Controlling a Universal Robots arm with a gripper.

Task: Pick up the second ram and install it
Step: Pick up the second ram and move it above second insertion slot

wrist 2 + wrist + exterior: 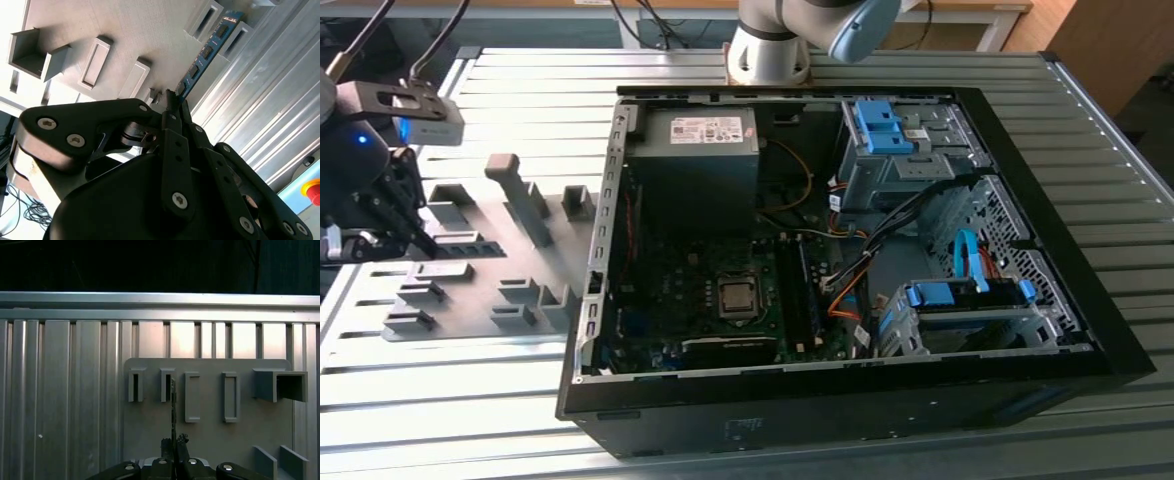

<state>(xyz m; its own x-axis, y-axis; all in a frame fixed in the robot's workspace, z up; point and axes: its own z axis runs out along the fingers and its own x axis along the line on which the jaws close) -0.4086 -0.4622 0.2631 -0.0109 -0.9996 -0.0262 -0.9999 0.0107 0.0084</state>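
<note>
**Exterior view first, then both wrist cameras: getting the lift right**

Exterior view: you are working at the exterior view's left, where the arm's wrist end (367, 180) is hanging over the grey holder plate (487, 290) on the ribbed tabletop (454, 400). The open computer case (854, 410) is sitting just beside that plate, toward the exterior view's right, with its motherboard (700, 300) facing up.

Second wrist view: the claw (172, 99) is pinching one end of the second ram (205, 50). Its black fingers (172, 125) are drawn together onto the blue strip with no gap showing. The strip is running away from the fingertips toward the raised slot blocks (207, 17) near the plate's edge. You cannot tell whether its far end is sitting in a slot or hanging free.

First wrist view: the second ram (173, 405) is showing edge-on as a thin dark line running out from the claw (175, 442). It is lying just beside one narrow slot (166, 385) in the plate.

Judging from this, you are doing the pick-up, not yet the install. Doing it well means keeping the strip in line with its slot, so draw it out straight along its own length. Any sideways twist is likely to bind the board against the slot walls. You are holding it by one end only, so the long free end will probably swing if you hurry the carry.
</note>
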